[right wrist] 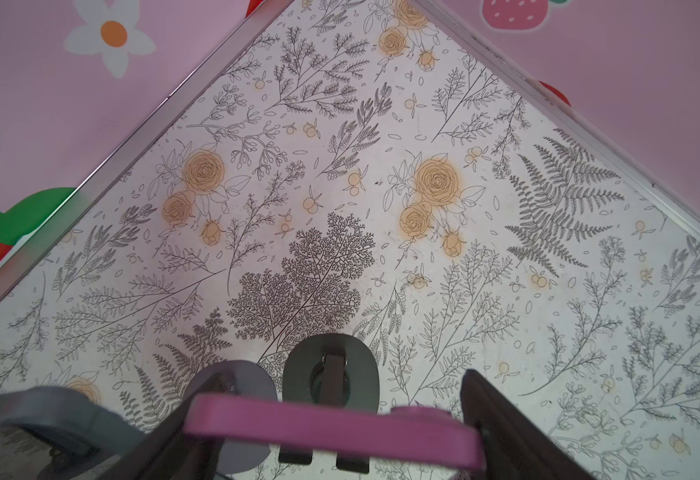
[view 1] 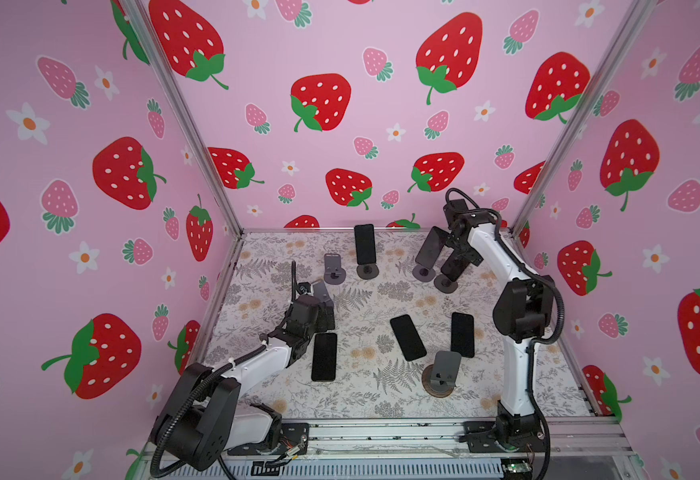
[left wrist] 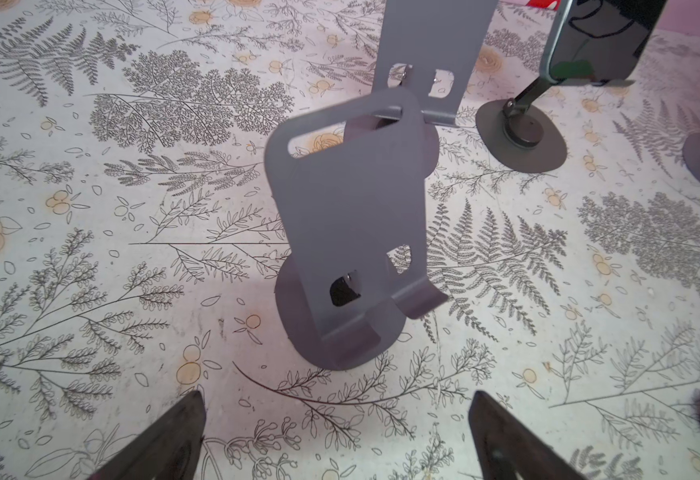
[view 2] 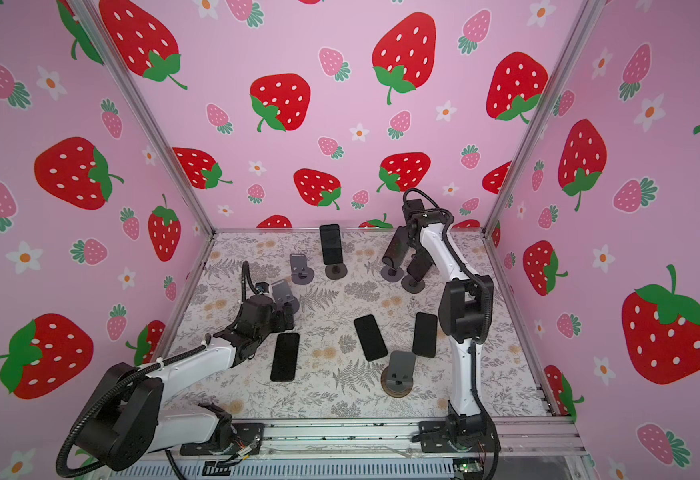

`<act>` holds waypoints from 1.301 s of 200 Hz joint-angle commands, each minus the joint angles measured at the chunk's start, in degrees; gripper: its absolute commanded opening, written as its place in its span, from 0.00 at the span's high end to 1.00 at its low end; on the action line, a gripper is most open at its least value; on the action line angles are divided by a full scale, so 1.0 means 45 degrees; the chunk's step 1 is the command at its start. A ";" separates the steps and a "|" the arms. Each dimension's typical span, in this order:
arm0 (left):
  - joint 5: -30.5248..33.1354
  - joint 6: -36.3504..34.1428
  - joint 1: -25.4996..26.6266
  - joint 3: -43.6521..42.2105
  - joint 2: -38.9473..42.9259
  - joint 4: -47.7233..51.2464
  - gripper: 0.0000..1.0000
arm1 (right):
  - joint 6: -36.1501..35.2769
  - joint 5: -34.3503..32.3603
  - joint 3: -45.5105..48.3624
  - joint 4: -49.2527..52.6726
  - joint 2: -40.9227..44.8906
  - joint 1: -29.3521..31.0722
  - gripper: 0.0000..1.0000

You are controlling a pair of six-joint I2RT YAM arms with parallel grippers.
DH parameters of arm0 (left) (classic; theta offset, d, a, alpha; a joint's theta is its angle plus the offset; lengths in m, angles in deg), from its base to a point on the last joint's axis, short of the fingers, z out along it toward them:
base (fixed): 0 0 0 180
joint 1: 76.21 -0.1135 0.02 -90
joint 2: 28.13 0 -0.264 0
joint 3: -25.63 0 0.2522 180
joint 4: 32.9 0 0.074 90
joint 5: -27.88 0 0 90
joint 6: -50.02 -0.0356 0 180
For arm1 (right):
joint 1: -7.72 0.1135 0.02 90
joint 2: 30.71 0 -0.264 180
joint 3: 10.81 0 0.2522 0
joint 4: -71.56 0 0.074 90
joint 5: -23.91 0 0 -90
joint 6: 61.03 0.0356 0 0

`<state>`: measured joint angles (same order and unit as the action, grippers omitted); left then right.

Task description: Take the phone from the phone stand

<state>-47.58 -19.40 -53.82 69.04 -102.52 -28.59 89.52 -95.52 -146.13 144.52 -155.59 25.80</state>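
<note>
At the back right, my right gripper (view 1: 460, 251) (view 2: 417, 247) reaches down over a dark phone (view 1: 454, 268) that leans on a phone stand (view 1: 446, 284). The right wrist view shows that phone's pink top edge (right wrist: 331, 430) spanning from one finger to the other and touching both fingers (right wrist: 506, 424), with the stand's dark base (right wrist: 331, 378) below it. My left gripper (view 1: 325, 311) (left wrist: 340, 436) hangs open at the left, facing an empty grey stand (left wrist: 348, 232), with nothing between its fingers (left wrist: 165, 440).
A second phone (view 1: 431, 247) on its stand (view 1: 423, 273) stands close beside the gripped one. Another phone (view 1: 365, 245) stands at the back middle. Three phones (view 1: 324, 356) (view 1: 407, 337) (view 1: 462, 334) lie flat. Empty stands (view 1: 334, 268) (view 1: 444, 370) stand about.
</note>
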 commanded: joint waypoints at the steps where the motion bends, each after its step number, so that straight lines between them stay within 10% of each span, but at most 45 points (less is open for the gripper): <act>1: 0.0084 0.0081 0.0052 0.0501 -0.0041 0.0093 0.00 | 0.0467 -0.0526 -0.0181 0.0293 -0.0335 -0.0035 0.15; 73: 0.0773 -0.0003 0.0057 0.0647 -0.0149 0.0437 0.00 | 0.0179 -0.0241 0.0239 -0.0386 -0.0333 -0.0036 0.25; 129: 0.0486 0.0018 0.0063 0.0731 -0.0246 0.0460 0.00 | 0.0149 -0.0210 0.0240 -0.0313 -0.0538 -0.0015 0.07; 260: 0.0484 0.0078 0.0082 0.0792 -0.0271 0.0560 0.00 | 0.0619 -0.0288 -0.0315 0.0480 -0.1119 0.0139 0.27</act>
<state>-46.20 -19.18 -53.71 70.42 -103.50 -27.67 90.99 -95.21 -145.97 143.93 -160.64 26.00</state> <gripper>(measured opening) 0.997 0.750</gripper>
